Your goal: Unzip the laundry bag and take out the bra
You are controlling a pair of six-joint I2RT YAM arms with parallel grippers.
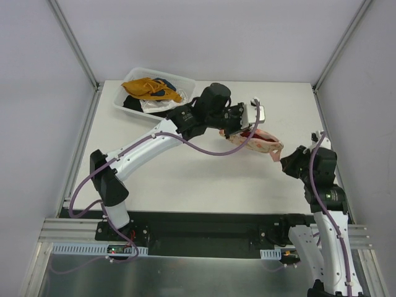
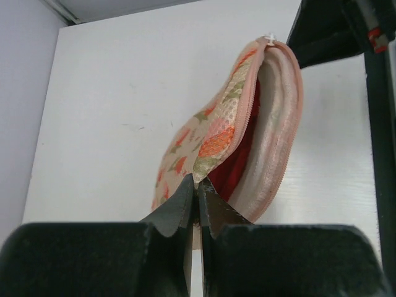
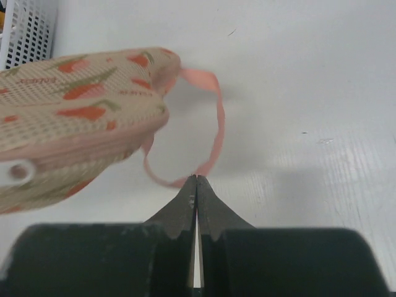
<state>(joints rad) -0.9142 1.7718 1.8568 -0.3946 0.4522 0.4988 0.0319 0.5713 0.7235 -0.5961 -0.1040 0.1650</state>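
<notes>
Pink mesh laundry bag (image 2: 213,142) was held stretched over the bench (image 1: 185,179), left hand (image 2: 198,187) clamped on its unzipped rim, right hand (image 3: 197,179) pinched shut on its ribbon loop (image 3: 215,117), likely to keep the mouth taut; the red bra (image 2: 243,158) lay inside the gap, not yet out.

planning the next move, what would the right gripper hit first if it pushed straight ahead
The thin pink ribbon loop that the right gripper pinches in its shut jaws. Beyond it, probably only bare white table; the pale pink printed mesh laundry bag lies left of that line.
</notes>
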